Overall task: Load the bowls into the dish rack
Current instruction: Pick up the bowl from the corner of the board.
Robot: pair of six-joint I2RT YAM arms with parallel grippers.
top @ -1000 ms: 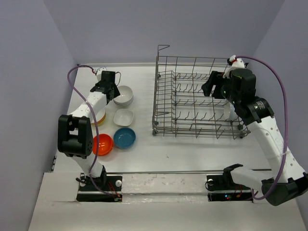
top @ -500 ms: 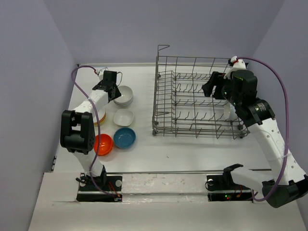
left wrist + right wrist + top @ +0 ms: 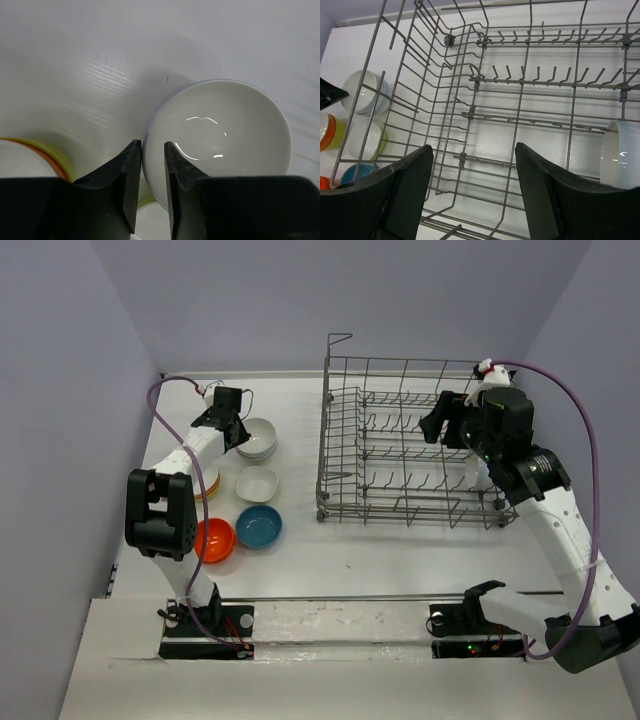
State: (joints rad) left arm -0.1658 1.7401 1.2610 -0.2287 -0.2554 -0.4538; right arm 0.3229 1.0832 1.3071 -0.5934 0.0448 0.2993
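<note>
A white surface (image 3: 330, 550) seen from above. The grey wire dish rack (image 3: 345, 455) stands on the far right. One white bowl (image 3: 620, 155) sits upright on edge among the tines at its near right end. The right gripper (image 3: 473, 150) hangs over the rack's right side, jaws spread wide and holding nothing.

On the left, well apart from the rack, the other bowls lie grouped on the surface. There is a stack of round white bowls (image 3: 258, 438) farthest back. Nearer are a squarish white bowl (image 3: 257, 483), a blue bowl (image 3: 259, 526), an orange-red bowl (image 3: 212, 540) and a yellow-rimmed stack (image 3: 208, 480). The left gripper (image 3: 152, 150) is at the round white stack, jaws drawn close and astride the top bowl's rim, one finger inside and one outside.
</note>
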